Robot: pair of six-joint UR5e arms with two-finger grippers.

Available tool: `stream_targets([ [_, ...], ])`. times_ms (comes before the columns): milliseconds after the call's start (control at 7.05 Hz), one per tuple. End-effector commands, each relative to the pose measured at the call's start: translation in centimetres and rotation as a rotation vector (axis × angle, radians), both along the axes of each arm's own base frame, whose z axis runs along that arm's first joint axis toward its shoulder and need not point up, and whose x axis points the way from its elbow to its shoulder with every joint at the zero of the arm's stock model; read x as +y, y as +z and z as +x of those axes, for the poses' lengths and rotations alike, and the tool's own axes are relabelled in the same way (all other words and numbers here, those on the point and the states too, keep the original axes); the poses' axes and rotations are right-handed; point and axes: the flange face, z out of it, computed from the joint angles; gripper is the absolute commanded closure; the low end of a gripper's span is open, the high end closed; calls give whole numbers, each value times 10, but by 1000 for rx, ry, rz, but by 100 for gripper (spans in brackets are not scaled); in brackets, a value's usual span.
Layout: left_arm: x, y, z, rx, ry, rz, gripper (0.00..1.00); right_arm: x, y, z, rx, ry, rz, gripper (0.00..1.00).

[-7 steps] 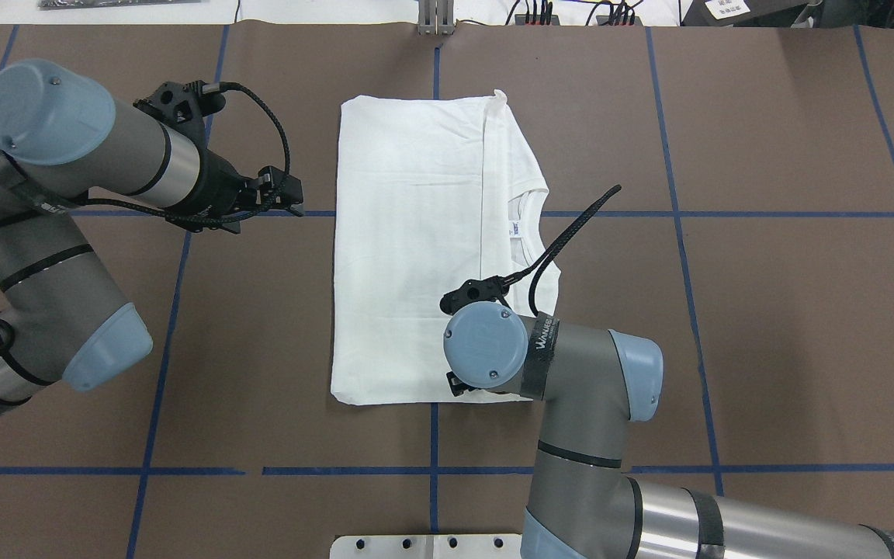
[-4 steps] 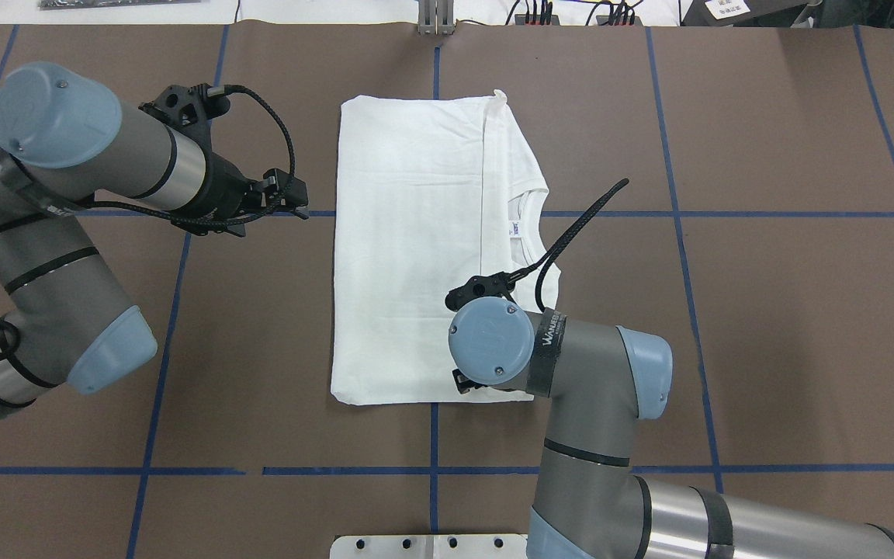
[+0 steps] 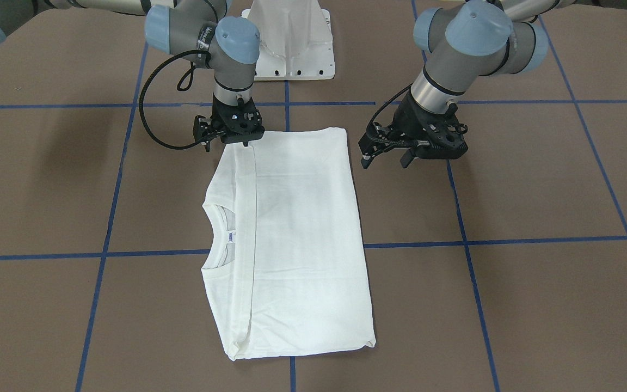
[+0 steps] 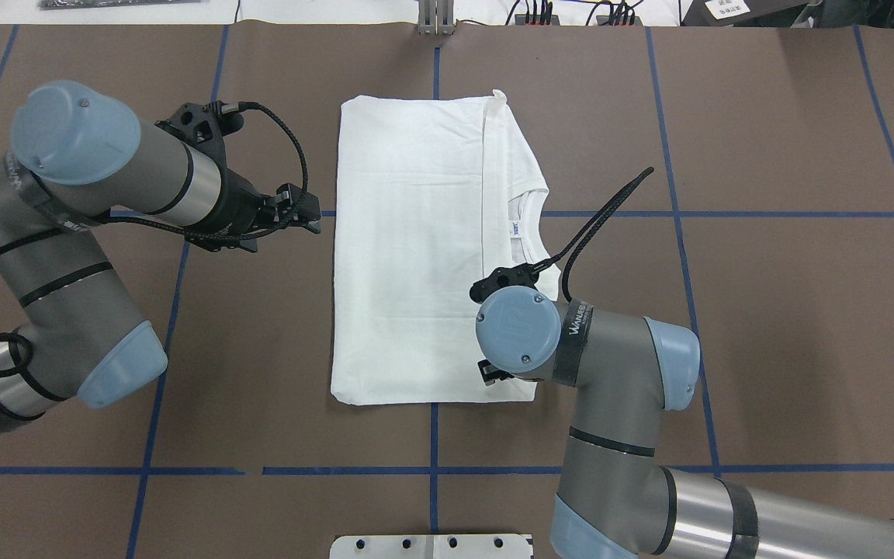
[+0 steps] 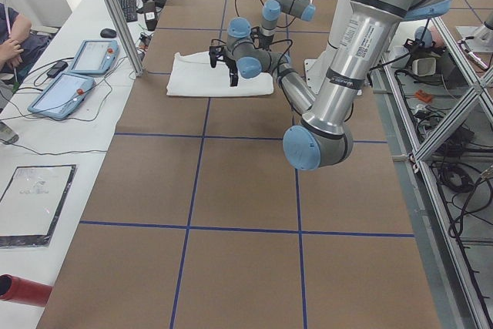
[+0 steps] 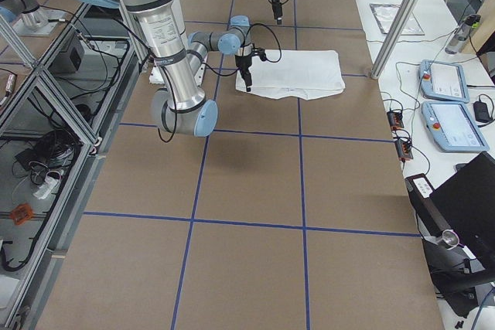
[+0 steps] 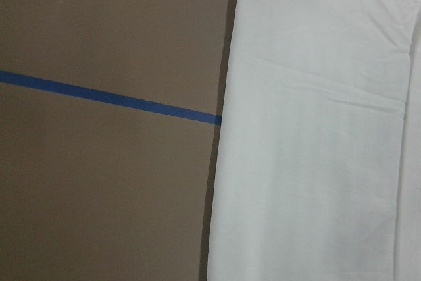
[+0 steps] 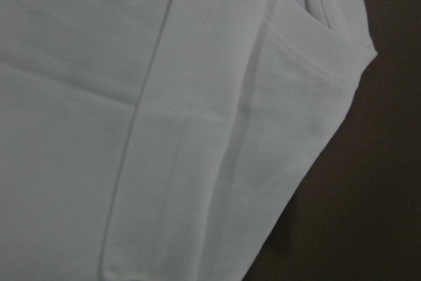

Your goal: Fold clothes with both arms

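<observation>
While the T-shirt point(image 3: 297, 234) lies folded mid-table, the front view shows my left pincer point(image 3: 385, 159) spread apart just beside it and my right pincer point(image 3: 235, 139) at its corner, also spread apart. Overhead, both have crept nearer the cloth's edges: I judge another fold imminent.

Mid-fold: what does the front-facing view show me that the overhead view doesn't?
Only front-facing: the right claw, fingers spread, at the robot-side corner of the T-shirt, plus more of the white pedestal base. Only overhead: plugs and cables beyond the table; there the right claw hides under its wrist. Both: the folded shirt with collar and neck label, and the left claw open beside it, off the fabric.
</observation>
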Motion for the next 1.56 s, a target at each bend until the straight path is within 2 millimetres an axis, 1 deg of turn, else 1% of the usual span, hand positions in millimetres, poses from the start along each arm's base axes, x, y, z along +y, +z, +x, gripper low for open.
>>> stream_targets([
  [0, 0, -7, 2, 9, 1, 5, 0, 3, 32, 46, 21, -28, 24, 0],
  [142, 0, -9, 2, 11, 1, 7, 0, 3, 36, 70, 17, -32, 35, 0],
  [284, 0, -9, 2, 10, 2, 9, 0, -2, 31, 80, 0, -28, 32, 0],
  [426, 0, -9, 2, 9, 5, 15, 0, -8, 23, 82, -27, -26, 24, 0],
  [568, -2, -5, 4, 3, 7, 12, 0, -12, 3, 76, -82, -23, 50, 0],
  [710, -3, 0, 6, -4, 7, 8, 0, -16, -11, 66, -117, -22, 67, 0],
  [852, -6, 4, 9, -1, 5, 10, 0, -22, -28, 49, -137, -23, 73, 0],
  [993, -10, 9, 12, 12, 4, 21, 0, -17, -35, 33, -142, -33, 69, 0],
  [1277, -10, 11, 13, 9, 5, 19, 0, 4, -35, 18, -140, -72, 64, 0],
  [1419, -10, 13, 14, 7, 5, 17, 0, 11, -35, 13, -142, -86, 61, 0],
])
